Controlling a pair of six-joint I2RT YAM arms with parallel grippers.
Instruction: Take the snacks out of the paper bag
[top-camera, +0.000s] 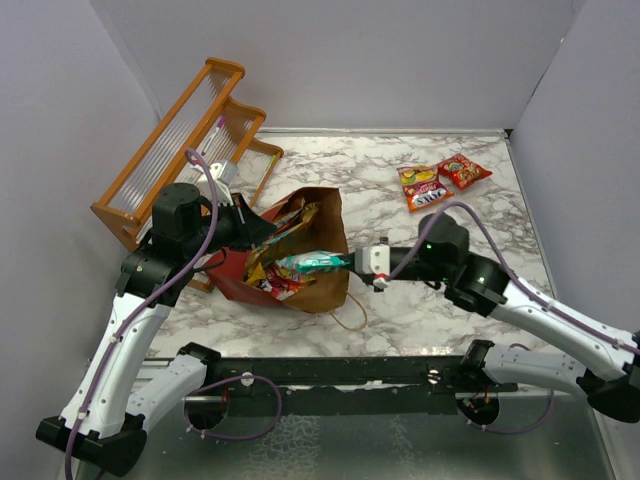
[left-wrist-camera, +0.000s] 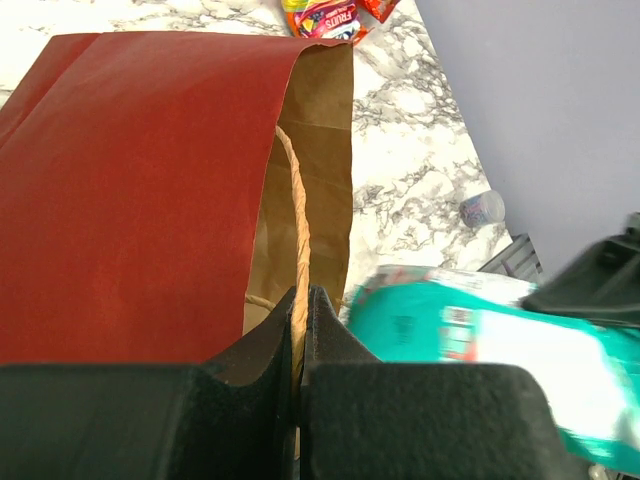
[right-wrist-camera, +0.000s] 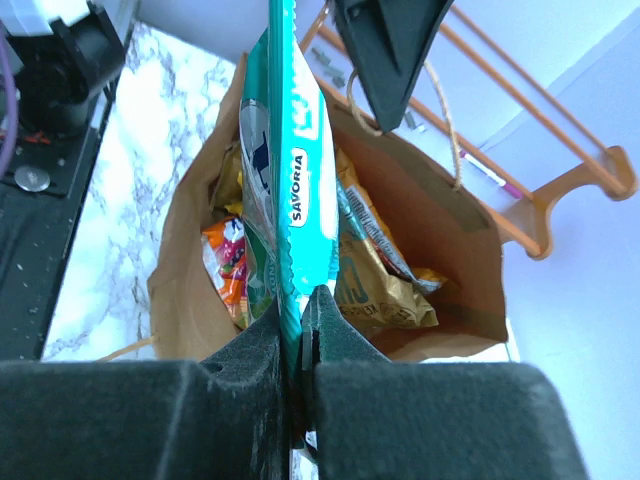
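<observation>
"Where is the paper bag?"

"The red paper bag (top-camera: 262, 285) sits left of centre on the marble tabletop (top-camera: 420, 300), its brown open mouth turned toward the right arm. The left fingers (left-wrist-camera: 300, 300) are pinched tight on its twine handle (left-wrist-camera: 298, 210)."

"And the snacks?"

"The right fingers (right-wrist-camera: 300, 305) are clamped on one end of a teal packet (right-wrist-camera: 300, 170). Its long axis runs left to right, with the far end at the bag's mouth. Yellow packets (right-wrist-camera: 380, 285) lie inside. An orange packet (top-camera: 422, 187) and a red packet (top-camera: 464, 171) lie far right, well apart from the bag, with bare marble between. A wooden rack (top-camera: 180, 150) stands just behind the bag."
</observation>
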